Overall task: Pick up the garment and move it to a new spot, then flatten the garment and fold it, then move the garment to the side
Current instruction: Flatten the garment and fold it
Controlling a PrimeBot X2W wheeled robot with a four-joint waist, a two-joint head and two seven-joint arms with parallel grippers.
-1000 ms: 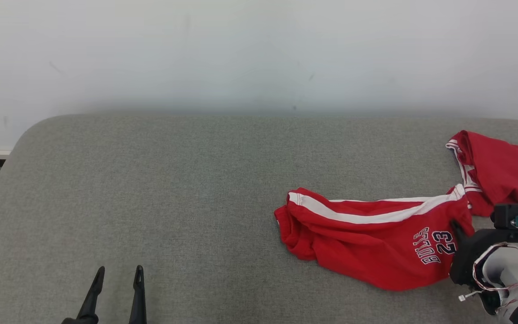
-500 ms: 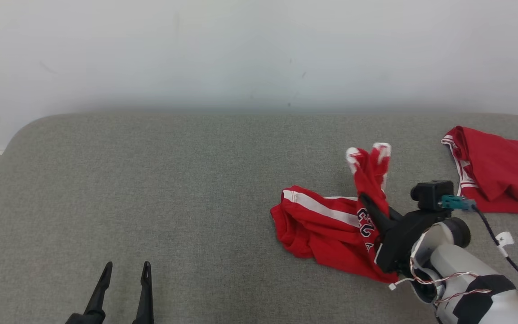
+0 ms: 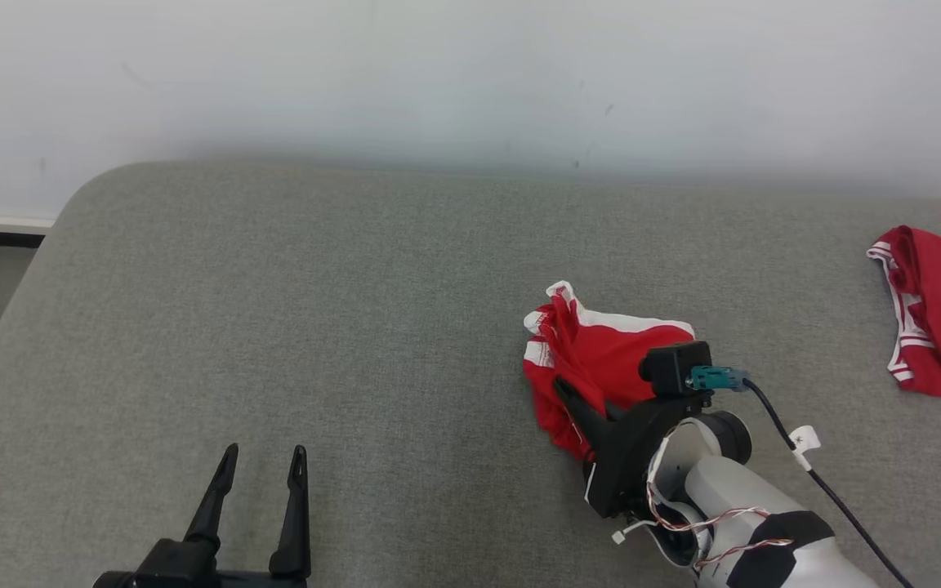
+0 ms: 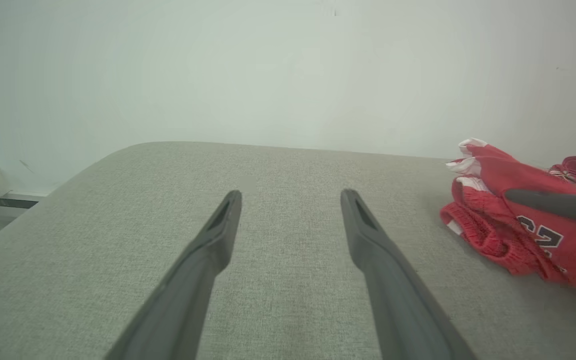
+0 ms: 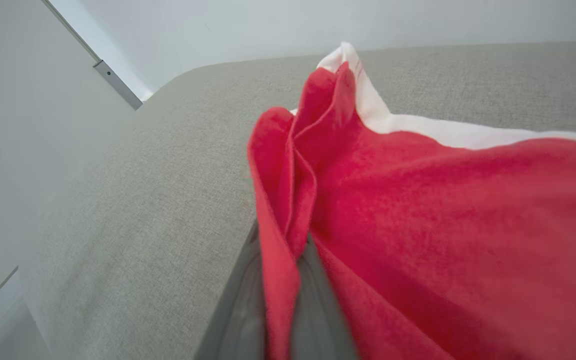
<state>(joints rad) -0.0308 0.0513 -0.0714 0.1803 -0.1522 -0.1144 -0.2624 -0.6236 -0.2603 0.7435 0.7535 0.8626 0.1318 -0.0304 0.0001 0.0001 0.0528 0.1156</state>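
A pale matte wall rises behind the far edge of the grey woven-fabric padded bench top. The white-shelled right forearm reaches in over the bench top's near right part. The red garment with a white stripe and dark printed numerals sits bunched right of the bench top's middle. Its lower folds lie on the cloth surface and one gathered fold is raised off it. A second red white-trimmed cloth lies at the bench top's right edge, well apart from the garment. The left gripper hovers over the bench top's near left part, fingers spread wide and empty. The right gripper is clamped tight on the garment's raised fold. A black camera block with a teal plug sits on its wrist above the bench top, trailing a black cable.
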